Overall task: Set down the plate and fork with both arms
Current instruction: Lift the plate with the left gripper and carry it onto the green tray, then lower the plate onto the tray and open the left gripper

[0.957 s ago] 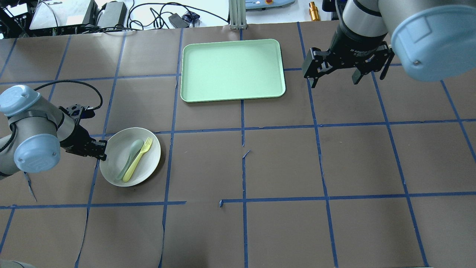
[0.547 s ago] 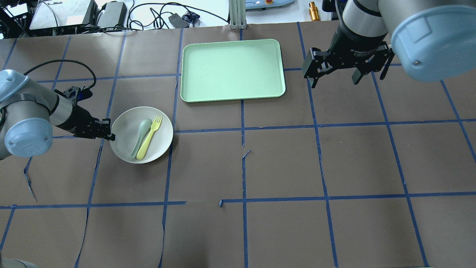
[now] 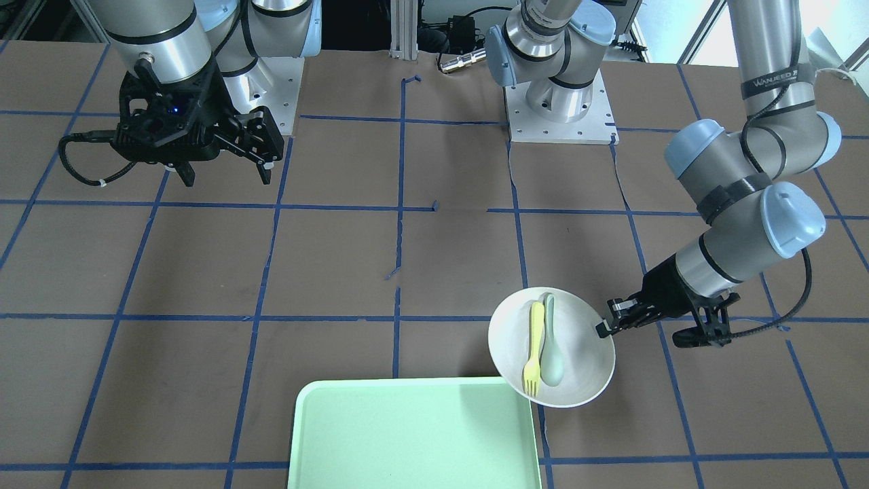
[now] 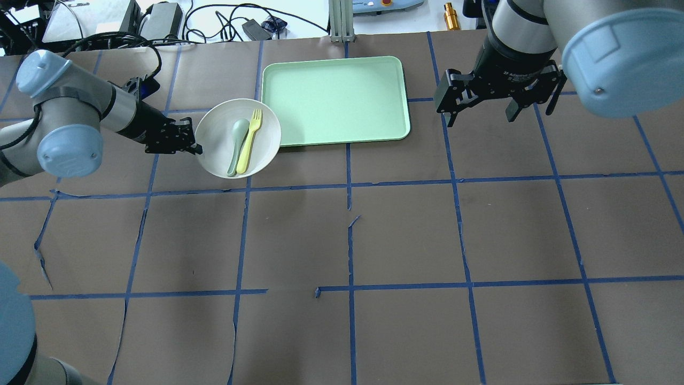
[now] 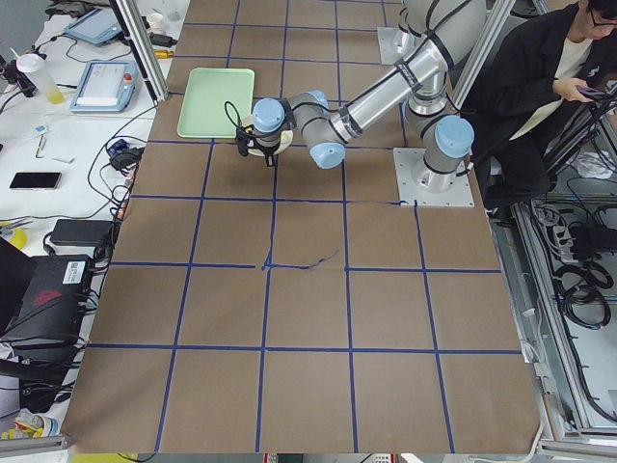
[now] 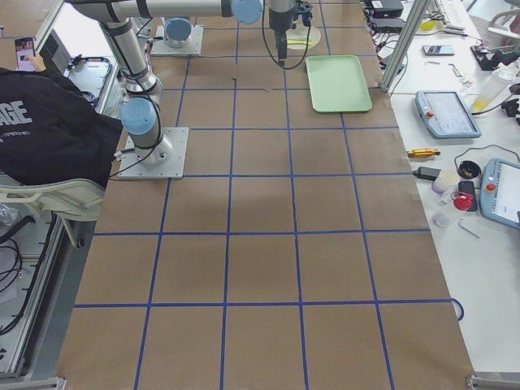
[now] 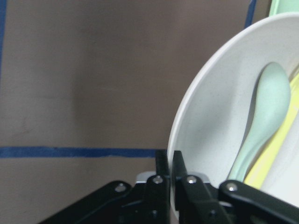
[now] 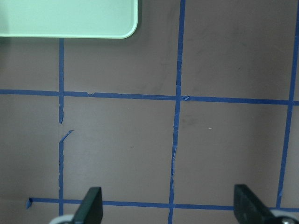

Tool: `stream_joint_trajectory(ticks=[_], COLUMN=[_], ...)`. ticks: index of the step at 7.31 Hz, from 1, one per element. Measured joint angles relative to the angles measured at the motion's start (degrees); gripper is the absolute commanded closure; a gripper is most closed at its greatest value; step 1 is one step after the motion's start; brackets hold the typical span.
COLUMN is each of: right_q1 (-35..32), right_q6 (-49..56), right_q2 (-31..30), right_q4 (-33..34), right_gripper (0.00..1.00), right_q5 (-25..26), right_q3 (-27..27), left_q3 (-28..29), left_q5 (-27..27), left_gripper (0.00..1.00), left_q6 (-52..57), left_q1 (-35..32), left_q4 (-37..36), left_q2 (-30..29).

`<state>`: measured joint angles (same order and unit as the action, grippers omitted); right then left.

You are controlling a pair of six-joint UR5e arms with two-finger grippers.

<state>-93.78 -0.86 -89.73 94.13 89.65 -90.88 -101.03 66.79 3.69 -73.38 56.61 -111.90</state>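
Observation:
The off-white plate [image 4: 214, 133] is held by its left rim in my left gripper [image 4: 195, 149], which is shut on it. The plate is raised and its right edge overlaps the near left corner of the mint-green tray [image 4: 334, 101]. The pale-yellow fork [image 4: 249, 140] lies in the plate beside a grey-green spoon [image 4: 236, 140]. The left wrist view shows the jaws pinching the plate's rim [image 7: 196, 116]. My right gripper [image 4: 481, 115] is open and empty, hovering right of the tray. The front view shows the plate [image 3: 584, 367], fork [image 3: 533, 350] and left gripper [image 3: 603, 329].
The tray [image 3: 407, 435] is empty and lies at the far middle of the table. Blue tape lines grid the brown table cover. Cables and equipment lie beyond the far edge. A person sits behind the robot in the side views.
My left gripper has carried the plate, with fork and spoon in it, away from the robot and to the right, up to the tray's corner. The right arm has not moved.

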Motion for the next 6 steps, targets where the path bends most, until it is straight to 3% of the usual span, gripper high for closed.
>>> stream_joint_trajectory(ticks=[3, 6], right_q1=[-0.06, -0.16], right_q6=[0.04, 0.07], right_q2=[-0.02, -0.08], right_q4=[-0.02, -0.32], right_gripper=[0.0, 0.0], right_q5=[0.0, -0.02], right_q3=[0.0, 0.0], left_q3=[14.07, 24.39], left_q5=[-0.49, 0.79], left_gripper=[1.0, 1.0], left_q6=[-12.32, -20.82], left_q1=[-9.94, -16.3], left_q4=[-0.35, -1.35], left_q2=[-10.73, -19.53])
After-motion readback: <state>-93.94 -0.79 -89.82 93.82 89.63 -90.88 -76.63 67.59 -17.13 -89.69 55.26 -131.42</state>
